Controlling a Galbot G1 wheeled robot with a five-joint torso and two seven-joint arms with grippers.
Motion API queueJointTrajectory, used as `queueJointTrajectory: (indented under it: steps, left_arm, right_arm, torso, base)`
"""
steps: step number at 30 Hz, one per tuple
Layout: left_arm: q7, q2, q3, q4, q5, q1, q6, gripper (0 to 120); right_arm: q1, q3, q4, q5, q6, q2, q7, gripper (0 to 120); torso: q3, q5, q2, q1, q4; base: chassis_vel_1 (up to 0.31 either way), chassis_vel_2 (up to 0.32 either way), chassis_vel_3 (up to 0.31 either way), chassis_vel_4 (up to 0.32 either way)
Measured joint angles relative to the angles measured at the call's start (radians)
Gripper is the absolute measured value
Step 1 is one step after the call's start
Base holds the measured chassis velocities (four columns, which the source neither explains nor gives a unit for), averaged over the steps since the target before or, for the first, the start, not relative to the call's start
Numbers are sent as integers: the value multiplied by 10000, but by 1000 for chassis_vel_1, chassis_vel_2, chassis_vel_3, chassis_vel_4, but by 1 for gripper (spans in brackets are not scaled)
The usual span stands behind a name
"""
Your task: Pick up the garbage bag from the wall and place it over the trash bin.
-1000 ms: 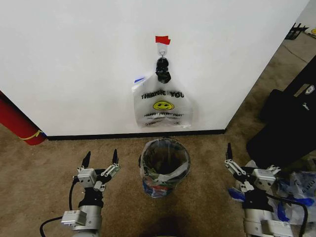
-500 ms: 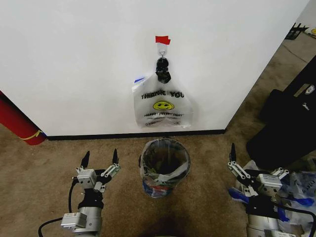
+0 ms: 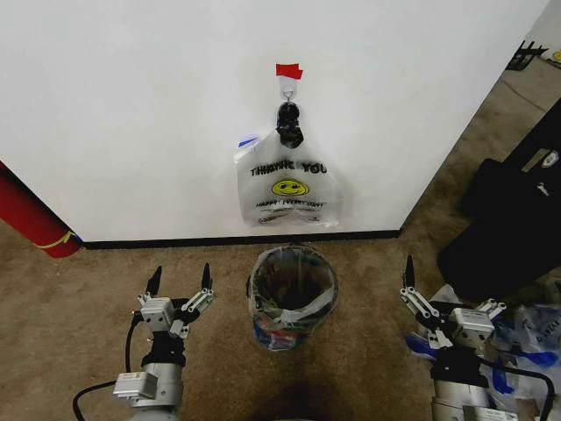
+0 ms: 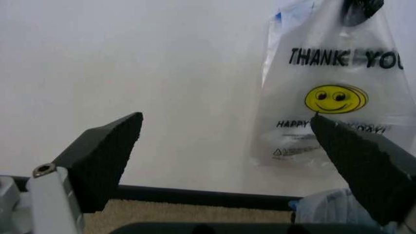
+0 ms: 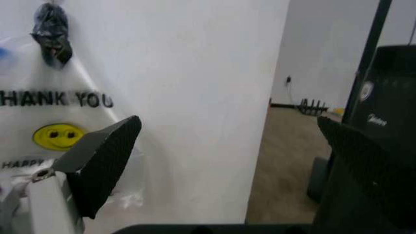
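The garbage bag [image 3: 287,189] hangs flat on the white wall [image 3: 131,105] from a small hook under a red tape patch [image 3: 288,70]. It is translucent, with black THANK YOU lettering and a yellow smiley, and a dark clump sits at its handles. Directly below it on the carpet stands the trash bin [image 3: 291,296], black mesh with a plastic liner inside. My left gripper [image 3: 181,274] is open, low and left of the bin, pointing at the wall. Right of the bin, my right gripper [image 3: 451,294] is open too. The bag [image 4: 331,97] lies beyond my left fingers [image 4: 104,161].
A large red cylinder [image 3: 31,219] with a yellow band leans at the far left. Black equipment [image 3: 508,219] stands past the wall's corner on the right. Blue-and-white plastic bags [image 3: 535,338] lie on the carpet beside my right arm. A black baseboard [image 3: 175,241] runs along the wall.
My right arm shifted slightly right and lower, then came partly back. The left arm, bag and bin have hardly moved.
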Motion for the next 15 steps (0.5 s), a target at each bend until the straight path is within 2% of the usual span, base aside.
queueJointTrajectory:
  steps: [4, 10, 15]
  left_arm:
    - [-4, -39, 55, 23, 53, 23, -28, 100]
    - [-7, -90, 103, 38, 117, 52, -63, 100]
    - [-7, -81, 85, 18, 119, 52, -63, 100]
  right_arm:
    - [-20, 13, -70, 267, -18, -34, -351, 100]
    - [-160, 210, -188, 1330, 242, -96, -1643, 100]
    - [-144, 312, -364, 1568, 365, -95, -2026, 100]
  torso:
    - [0, 1, 0, 0, 0]
    - [0, 0, 0, 0, 0]
    - [0, 1, 0, 0, 0]
  base:
    - [0, 0, 0, 0]
    - [0, 0, 0, 0]
    - [0, 0, 0, 0]
